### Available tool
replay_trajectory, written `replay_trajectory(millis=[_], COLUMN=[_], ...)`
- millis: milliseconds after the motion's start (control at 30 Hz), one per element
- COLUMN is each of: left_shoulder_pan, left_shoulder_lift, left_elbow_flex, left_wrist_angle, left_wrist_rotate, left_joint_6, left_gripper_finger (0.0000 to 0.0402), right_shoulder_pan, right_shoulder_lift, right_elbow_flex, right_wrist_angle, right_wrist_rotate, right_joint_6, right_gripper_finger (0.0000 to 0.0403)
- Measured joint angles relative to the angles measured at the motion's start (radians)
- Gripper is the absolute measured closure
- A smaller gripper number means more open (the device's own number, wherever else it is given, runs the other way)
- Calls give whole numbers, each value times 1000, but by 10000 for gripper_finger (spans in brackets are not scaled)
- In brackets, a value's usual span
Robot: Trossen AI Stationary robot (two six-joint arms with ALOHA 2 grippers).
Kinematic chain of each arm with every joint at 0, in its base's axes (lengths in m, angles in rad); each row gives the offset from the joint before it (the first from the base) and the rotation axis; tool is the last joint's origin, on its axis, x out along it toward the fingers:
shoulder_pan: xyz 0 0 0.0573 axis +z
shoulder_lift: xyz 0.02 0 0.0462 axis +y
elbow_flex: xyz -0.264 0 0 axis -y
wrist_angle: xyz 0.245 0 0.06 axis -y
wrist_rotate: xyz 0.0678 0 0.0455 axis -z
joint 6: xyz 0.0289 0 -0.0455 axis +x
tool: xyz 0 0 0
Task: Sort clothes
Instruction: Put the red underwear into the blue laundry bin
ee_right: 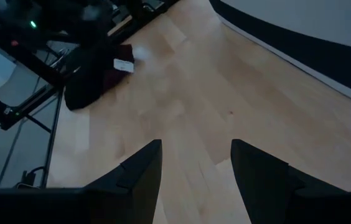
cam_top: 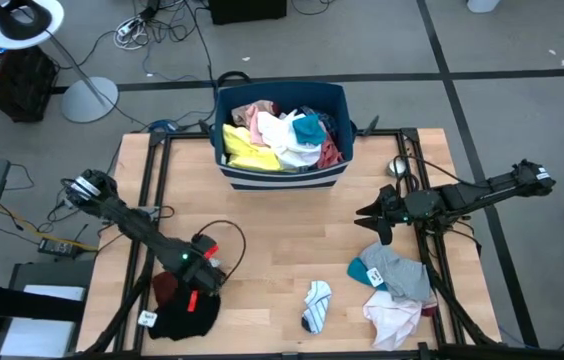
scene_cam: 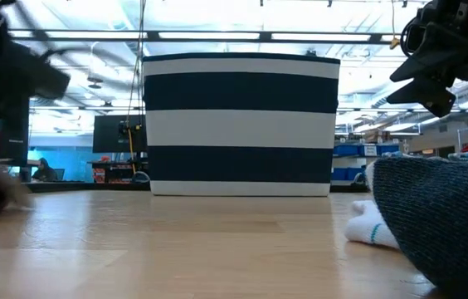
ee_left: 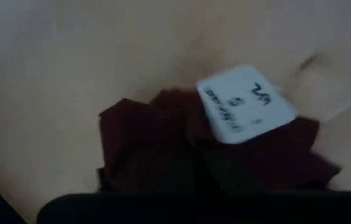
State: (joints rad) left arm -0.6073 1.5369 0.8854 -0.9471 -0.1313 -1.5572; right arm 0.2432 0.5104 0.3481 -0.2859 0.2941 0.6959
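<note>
My left gripper (cam_top: 194, 290) reaches low, closed on the maroon garment (ee_left: 182, 143), well short of the bin (cam_top: 282, 175). My right gripper (ee_right: 194, 168) hovers open nearer it, empty.

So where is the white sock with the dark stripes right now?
In the high view the striped sock lies alone on the table's near edge, centre-right, between the dark pile under the left pincer and the grey garment.

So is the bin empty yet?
No: in the high view the bin holds a heap of clothes, with yellow, white, pink and teal pieces showing.
</note>
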Motion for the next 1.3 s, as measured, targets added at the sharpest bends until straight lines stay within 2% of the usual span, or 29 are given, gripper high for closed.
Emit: replay_trajectory(millis=[367, 567, 800, 967, 1067, 1300], left_shoulder_pan=[54, 68, 134, 267, 374, 625], left_shoulder_lift=[-137, -146, -147, -145, -146, -142], left_elbow_flex=[219, 433, 674, 808, 886, 1000], left_wrist_angle=[-282, -458, -520, -489, -402, -95], left_wrist_rotate=[-274, -422, -588, -629, -628, -452], left_joint_6=[114, 199, 395, 639, 819, 1204], left_gripper_finger=[401, 401, 401, 401, 401, 401], right_shoulder_pan=[0, 0, 0, -1, -1, -1], right_shoulder_lift=[15, 15, 21, 21, 22, 24], right_elbow_flex=[0, 0, 0, 0, 0, 0], right_wrist_angle=[-7, -9, -8, -8, -8, -3], right_wrist_rotate=[33, 32, 44, 52, 53, 61], right_joint_6=[-21, -28, -37, -38, -38, -47], right_gripper_finger=[210, 210, 210, 210, 210, 210])
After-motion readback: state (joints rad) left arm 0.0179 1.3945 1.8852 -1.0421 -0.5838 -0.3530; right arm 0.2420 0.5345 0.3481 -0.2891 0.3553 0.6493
